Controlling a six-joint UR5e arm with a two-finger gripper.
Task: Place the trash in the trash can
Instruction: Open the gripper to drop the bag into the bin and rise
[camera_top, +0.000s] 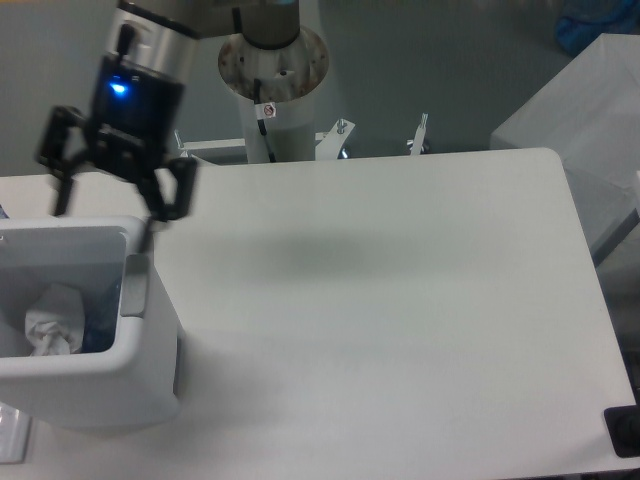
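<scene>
Worktop (400, 320): white, broad, stretching to the right of and below the pincer. Trash can (140, 385): white boxy bin with grey side panel, directly beneath the pincer at the worktop's left edge. Pincer (105, 215): black, blue light lit on its body, fingers spread wide, holding nothing, poised above the bin's rim. Wrapper (55, 320): crumpled, whitish, lying inside the bin below the pincer, beside something bluish.

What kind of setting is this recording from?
Probably a robotics lab or test cell, not a home. A bare white table carries only a trash can with a wrapper inside; the open gripper hangs above it, and the arm's pedestal stands on a grey floor.
</scene>
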